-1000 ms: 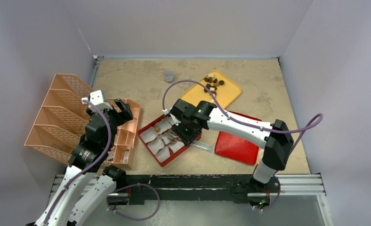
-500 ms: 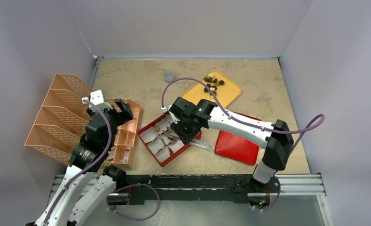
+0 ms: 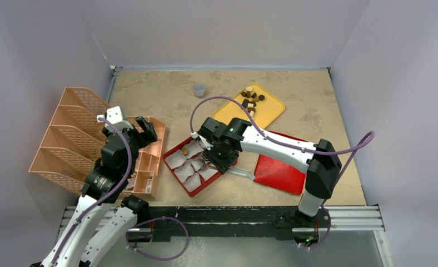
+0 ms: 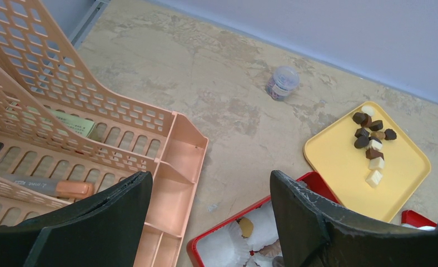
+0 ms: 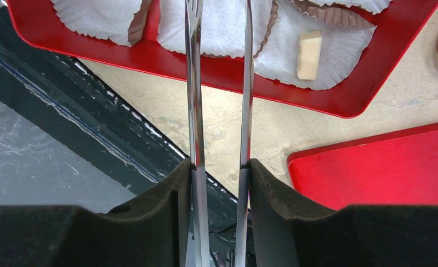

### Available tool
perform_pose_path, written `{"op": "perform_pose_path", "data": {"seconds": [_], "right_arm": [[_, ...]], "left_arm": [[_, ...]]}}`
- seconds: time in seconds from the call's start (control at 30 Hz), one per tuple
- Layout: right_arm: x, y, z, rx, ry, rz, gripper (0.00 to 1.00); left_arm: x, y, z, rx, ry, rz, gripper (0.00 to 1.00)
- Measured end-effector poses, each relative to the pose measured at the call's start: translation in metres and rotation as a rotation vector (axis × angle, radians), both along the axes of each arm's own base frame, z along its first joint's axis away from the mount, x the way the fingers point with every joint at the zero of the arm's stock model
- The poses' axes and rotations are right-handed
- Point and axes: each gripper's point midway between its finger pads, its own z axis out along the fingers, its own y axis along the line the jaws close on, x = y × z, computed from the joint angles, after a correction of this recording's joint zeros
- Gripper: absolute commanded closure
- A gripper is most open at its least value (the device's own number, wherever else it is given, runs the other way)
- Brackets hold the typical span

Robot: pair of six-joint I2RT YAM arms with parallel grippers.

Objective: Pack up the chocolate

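Note:
Several dark, light-brown and cream pieces of chocolate (image 3: 252, 99) (image 4: 372, 142) lie on a yellow tray (image 3: 269, 114) (image 4: 344, 167). A red box (image 3: 175, 150) (image 5: 294, 97) holds white paper cups; one cup has a tan piece (image 3: 185, 151) (image 4: 245, 227), another a cream piece (image 5: 308, 54). My right gripper (image 3: 219, 156) (image 5: 219, 167) is shut on metal tongs (image 5: 193, 111), whose tips stand apart over the cups with nothing between them. My left gripper (image 3: 142, 130) (image 4: 208, 189) hangs open and empty over the peach organizer, left of the box.
A peach mesh desk organizer (image 3: 78, 139) (image 4: 172, 167) fills the left side. The red lid (image 3: 278, 172) (image 5: 383, 172) lies right of the box. A small lidded jar (image 3: 199, 89) (image 4: 283, 82) stands at the back. Walls close in all around.
My right gripper with the tongs has crept slightly left over the red box. The left arm has not moved.

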Motion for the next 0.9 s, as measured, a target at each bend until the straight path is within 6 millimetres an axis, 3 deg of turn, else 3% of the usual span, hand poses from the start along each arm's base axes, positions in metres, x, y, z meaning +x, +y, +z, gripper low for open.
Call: {"op": "perform_pose_path", "data": {"seconds": [0.7, 0.9], "right_arm": [[0.012, -0.009, 0.0, -0.062, -0.06, 0.018, 0.63], [0.014, -0.006, 0.01, -0.034, -0.078, 0.017, 0.62]], "left_arm": [[0.0, 0.0, -0.001, 0.002, 0.003, 0.0, 0.23], [0.0, 0.0, -0.001, 0.002, 0.003, 0.0, 0.23]]}}
